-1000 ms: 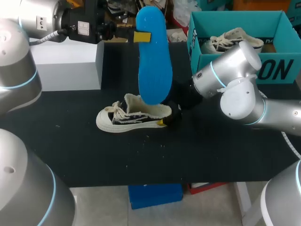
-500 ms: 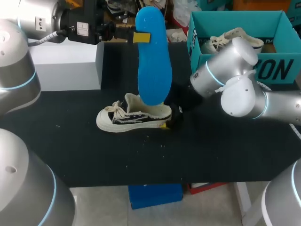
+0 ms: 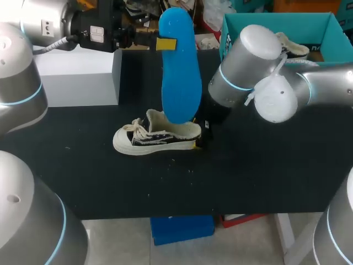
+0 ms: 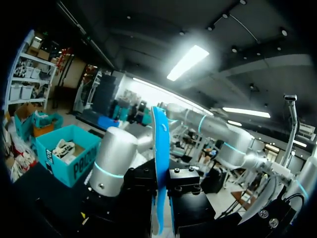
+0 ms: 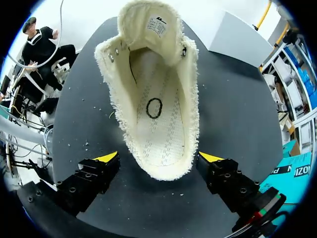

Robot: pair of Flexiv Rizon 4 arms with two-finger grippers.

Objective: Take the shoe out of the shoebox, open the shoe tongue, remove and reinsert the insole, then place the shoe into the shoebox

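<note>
Cream-and-black canvas sneaker (image 3: 157,138) lies mid-frame; right gripper (image 5: 158,157), its arm swung higher, straddles the heel unclenched, while left gripper (image 3: 165,43) clamps the blue foam insole (image 3: 179,72) upright above it: reinsertion comes next.

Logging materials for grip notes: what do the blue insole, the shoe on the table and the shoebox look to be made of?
Insole: likely foam, matte blue; it stays straight while standing on end.
Shoe: canvas-like fabric upper with frayed cream edges; the sole looks like smooth off-white rubber.
Shoebox: probably cardboard, matte teal, with thin flat walls.
</note>
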